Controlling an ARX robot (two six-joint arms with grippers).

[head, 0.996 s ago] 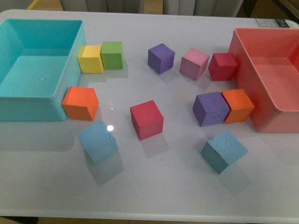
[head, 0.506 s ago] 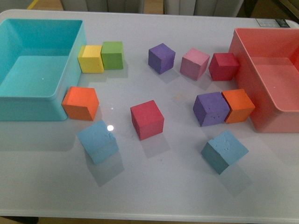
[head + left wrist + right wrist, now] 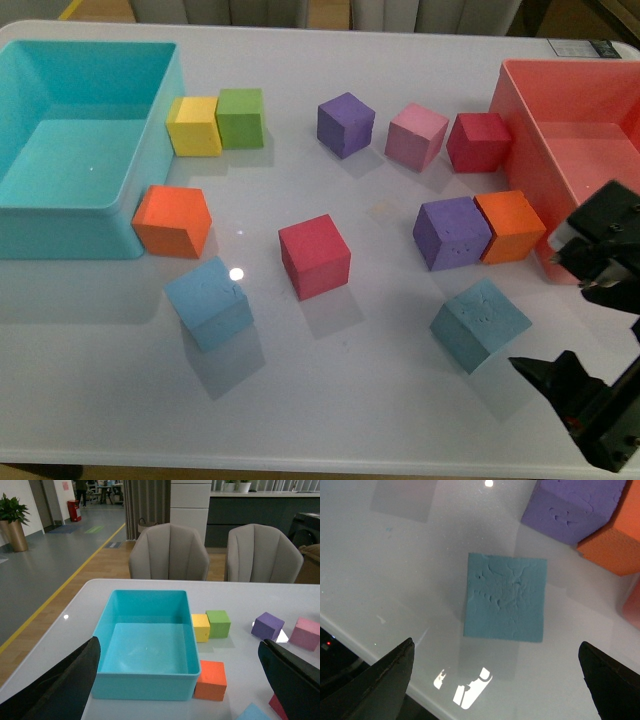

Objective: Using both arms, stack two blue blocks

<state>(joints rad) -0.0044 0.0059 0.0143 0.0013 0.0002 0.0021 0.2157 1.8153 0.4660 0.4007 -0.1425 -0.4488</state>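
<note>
The sky blue block (image 3: 208,303) lay on the near left part of the white table (image 3: 350,400), turned at an angle to the table edge. It was just nearer than an orange cube (image 3: 172,220) that stood against the near right corner of the turquoise bin (image 3: 100,235).

The teal-blue block (image 3: 480,324) lay on the near right part of the table, well apart from the first one. A red cube (image 3: 314,256) stood between the two and a little farther back.

The right gripper (image 3: 548,320) hung just to the right of the teal-blue block, with its jaws spread wide and nothing held. In the right wrist view this block lay ahead of the two fingers (image 3: 395,675) and touched neither of them.

The left gripper (image 3: 176,641), seen only in its own wrist view, was also wide open and empty, facing the turquoise bin.

Farther than the teal-blue block, a purple cube (image 3: 452,232) and a second orange cube (image 3: 510,227) touched each other, just beside the pink-red bin (image 3: 525,160).
</note>
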